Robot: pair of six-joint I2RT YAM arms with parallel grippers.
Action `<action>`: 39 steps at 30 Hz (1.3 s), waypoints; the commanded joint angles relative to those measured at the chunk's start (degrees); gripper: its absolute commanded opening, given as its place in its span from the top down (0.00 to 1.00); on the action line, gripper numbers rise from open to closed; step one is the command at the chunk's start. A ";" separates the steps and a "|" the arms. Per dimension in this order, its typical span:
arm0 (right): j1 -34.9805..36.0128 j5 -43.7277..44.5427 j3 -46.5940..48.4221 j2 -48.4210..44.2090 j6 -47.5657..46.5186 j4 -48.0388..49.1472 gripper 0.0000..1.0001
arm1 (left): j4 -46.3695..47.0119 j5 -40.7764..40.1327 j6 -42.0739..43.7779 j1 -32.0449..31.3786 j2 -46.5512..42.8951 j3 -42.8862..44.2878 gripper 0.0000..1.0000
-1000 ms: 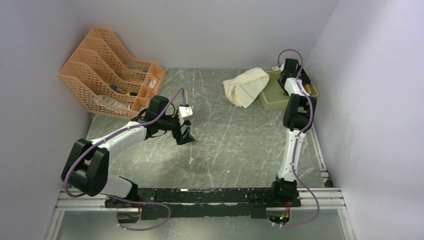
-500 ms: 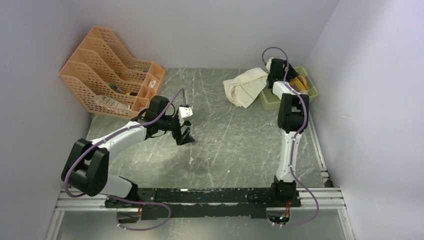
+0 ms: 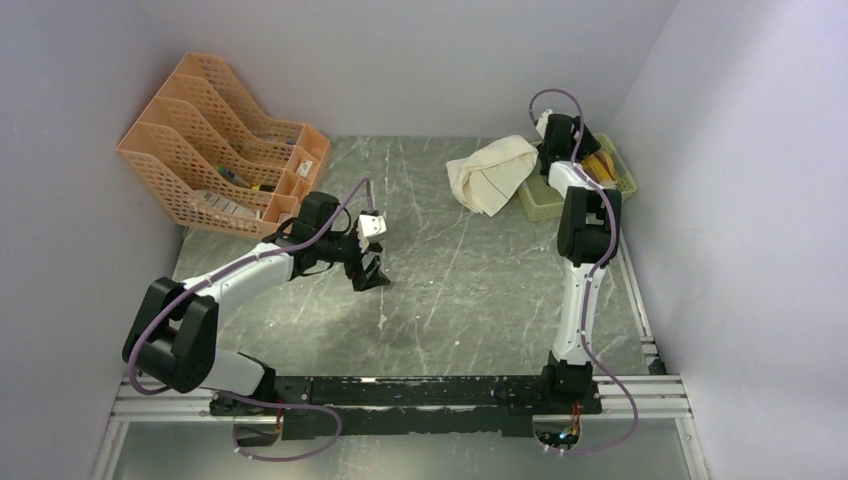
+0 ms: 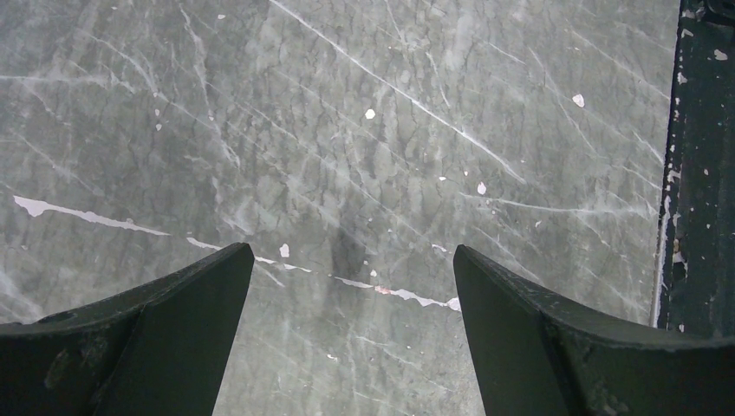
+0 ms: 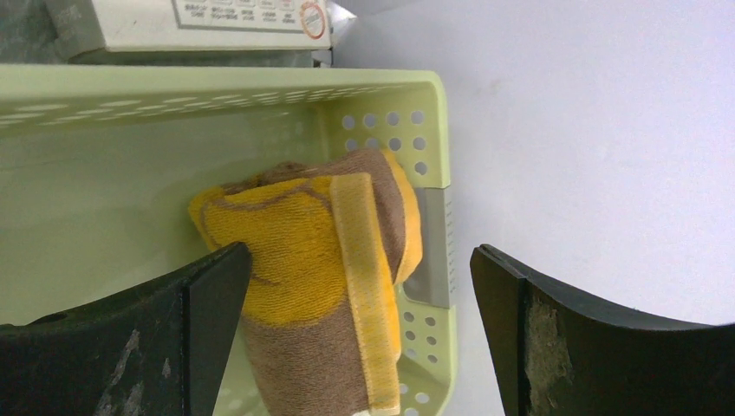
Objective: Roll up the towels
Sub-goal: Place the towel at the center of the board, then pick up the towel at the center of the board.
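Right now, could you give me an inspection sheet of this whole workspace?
Surface: grey marbled table, scratched and speckled white.
Job's things: cream towel crumpled on the table beside a green basket; yellow-brown towel bundled inside that basket.
Clutter: orange file rack at the far left, small items in it.
Grippers: left gripper open over bare table; right gripper open above the yellow-brown towel.
Cables: purple cables loop along both arms.
Surroundings: plain pale walls on three sides; metal rail at the near edge.

Print on white box (image 5: 186,22) unreadable
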 commanded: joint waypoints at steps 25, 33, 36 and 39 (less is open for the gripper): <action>9.61 -1.18 -11.84 -27.13 17.95 16.02 0.00 | 1.13 -3.96 0.13 -0.85 -3.78 -0.23 0.01; 6.12 -31.82 -8.85 -28.73 58.71 -12.75 0.00 | -0.93 -7.39 -6.19 -0.85 -3.64 4.44 0.01; 4.56 -40.60 -8.31 -25.42 65.32 -16.16 0.00 | -0.52 -8.02 -8.73 -0.85 -4.23 5.08 0.01; 3.81 -43.26 -11.57 -24.85 68.77 -13.78 0.00 | 0.02 -9.15 -9.51 -0.85 -5.37 4.81 0.01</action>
